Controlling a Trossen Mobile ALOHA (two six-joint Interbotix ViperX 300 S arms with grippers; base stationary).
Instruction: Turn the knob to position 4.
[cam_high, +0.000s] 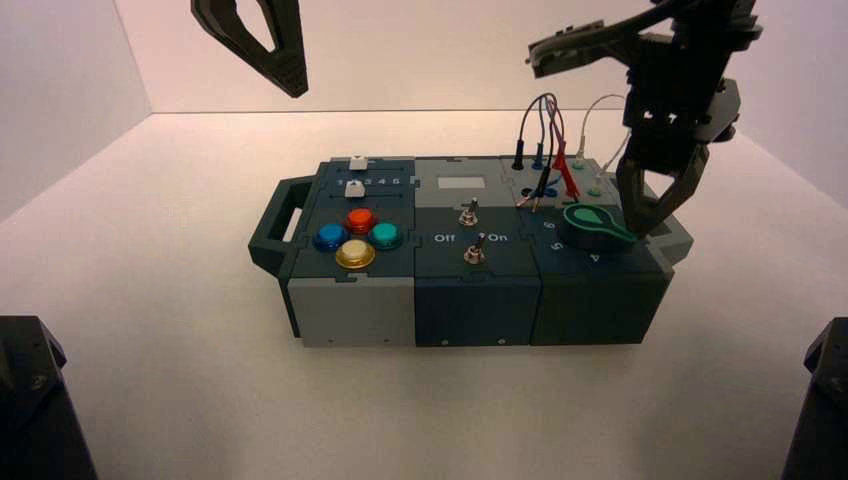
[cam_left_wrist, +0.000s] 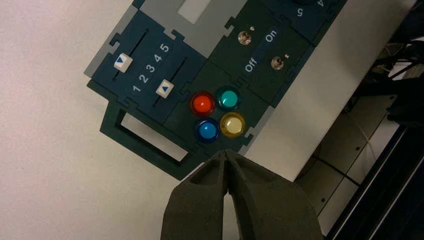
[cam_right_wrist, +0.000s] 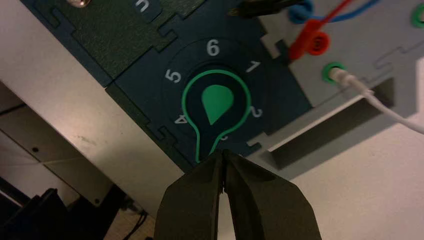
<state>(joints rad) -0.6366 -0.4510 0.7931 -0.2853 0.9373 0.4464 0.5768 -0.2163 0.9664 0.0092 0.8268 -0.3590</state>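
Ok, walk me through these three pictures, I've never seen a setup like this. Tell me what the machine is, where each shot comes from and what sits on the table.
This is a robot with two arms, each ending in a pincer. The wide picture looks down from above and behind the arms; the other two come from cameras on the left and right wrists.

On the white table stands a box of controls: four coloured buttons, two sliders beside a 1 to 5 row, two toggle switches between "Off" and "On", plugged wires, and a green knob ringed by digits.

The right pincer, shut, sits just beyond the knob's pointed tip. That tip hides the digit between 2 and 4; position 4 is the next mark round. The left pincer, also shut, hangs above the button end. Neither holds anything.
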